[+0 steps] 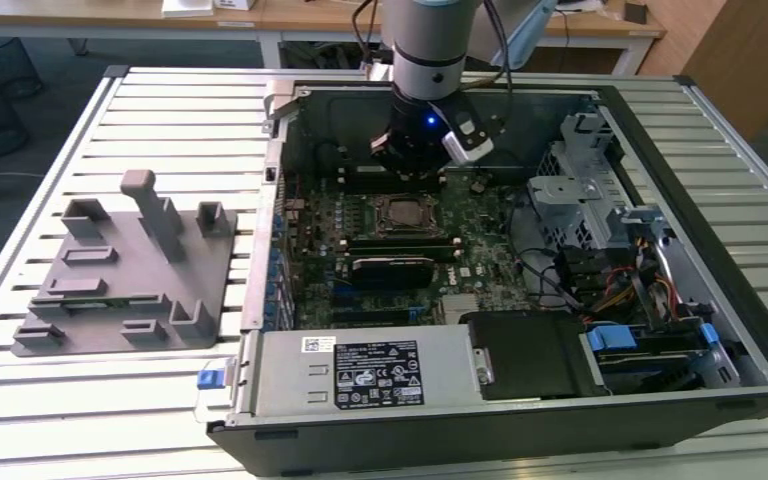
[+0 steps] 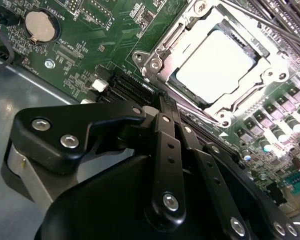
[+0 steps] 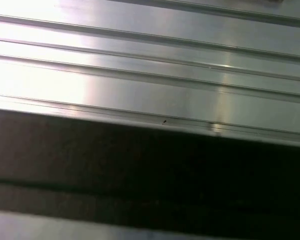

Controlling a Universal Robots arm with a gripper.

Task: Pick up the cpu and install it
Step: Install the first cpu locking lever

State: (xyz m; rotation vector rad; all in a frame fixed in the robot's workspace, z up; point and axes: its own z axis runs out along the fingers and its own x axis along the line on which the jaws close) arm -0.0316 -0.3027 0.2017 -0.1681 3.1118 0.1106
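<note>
A ribbed aluminium desk carries an open computer case and, at the exterior view's left, a grey plastic fixture tray; the arm's hand hangs inside the case above the green motherboard, and it is closed; in the second wrist view the black linkage bars crowd the foreground; beyond them the cpu, flat, square, pale silvery, lies in the metal-framed socket, apart from the hand; a round coin cell sits on the board well apart from the socket.
</note>
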